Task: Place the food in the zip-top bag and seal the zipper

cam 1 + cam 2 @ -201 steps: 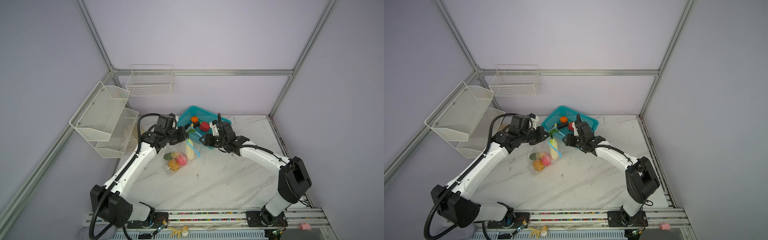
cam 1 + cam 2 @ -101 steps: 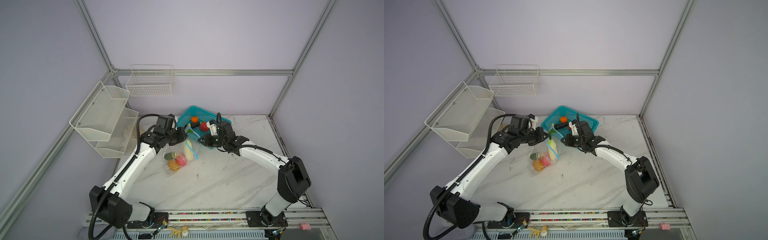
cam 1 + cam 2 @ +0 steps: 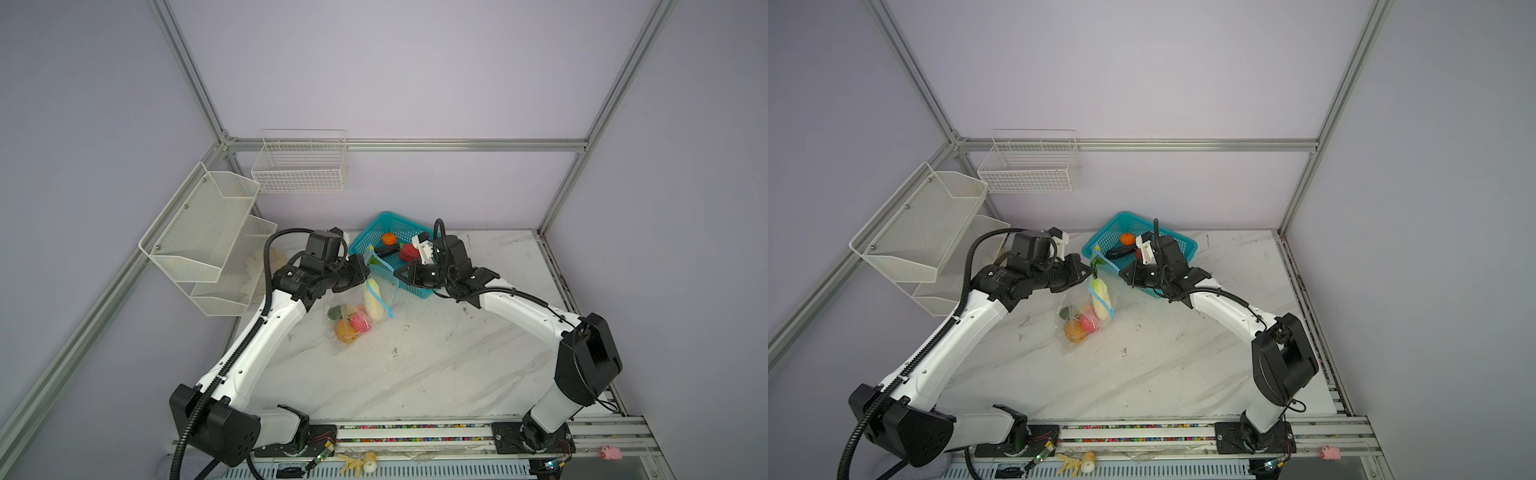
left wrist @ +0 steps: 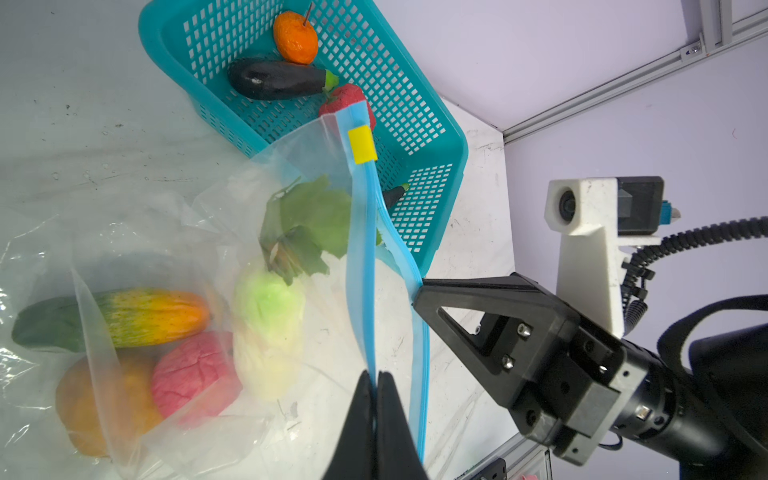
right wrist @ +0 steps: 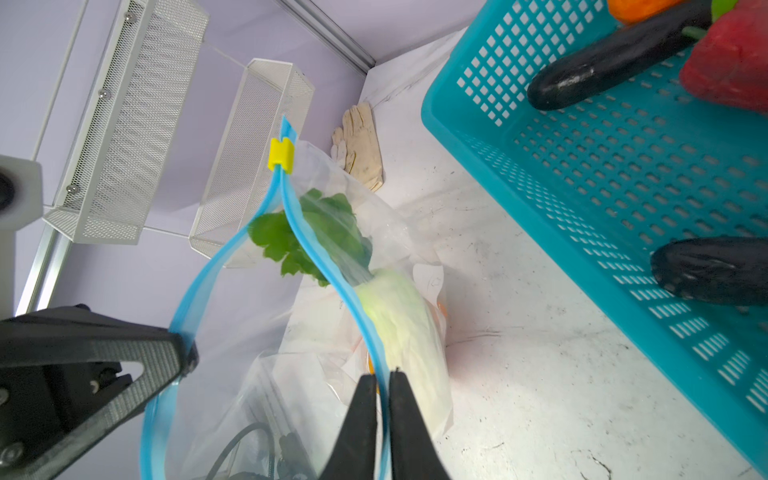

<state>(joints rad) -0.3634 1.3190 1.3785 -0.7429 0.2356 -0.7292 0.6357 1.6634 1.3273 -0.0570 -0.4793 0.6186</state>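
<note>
Taking both top views with 12 o'clock at the back wall, the bag [image 3: 337,343] [image 3: 1066,343] stands on the table [image 3: 415,353] left of centre, its bottom on the marble and its mouth lifted toward 12 o'clock. The basket [image 3: 368,235] sits just behind it at 1 o'clock. The left gripper [image 4: 377,380] is pinched tight on one lip of the zipper [image 4: 365,249], with the blue strip running out between its fingers. The right gripper [image 5: 382,376] is narrowed onto the other lip, the strip caught between its fingers. From the food in the bag, the right gripper sits between 1 and 2 o'clock and the left one at about 12. The two lips bow apart between the grips, so the mouth is open, and they meet at the yellow slider [image 4: 362,145] at the zipper's far end. In the bag lie a cabbage [image 4: 266,328] with its green leaves up near the mouth, a pink piece [image 4: 195,378], an orange piece [image 4: 91,411] and a green-to-orange piece [image 4: 124,318]. In the basket lie a tangerine [image 4: 296,37], an eggplant [image 4: 274,79], a red piece [image 4: 347,99] at the eggplant's stem end, and another dark piece [image 5: 715,270] apart from them. A pale glove [image 5: 361,141] lies on the table at 10 o'clock from the bag, by the wall.
</note>
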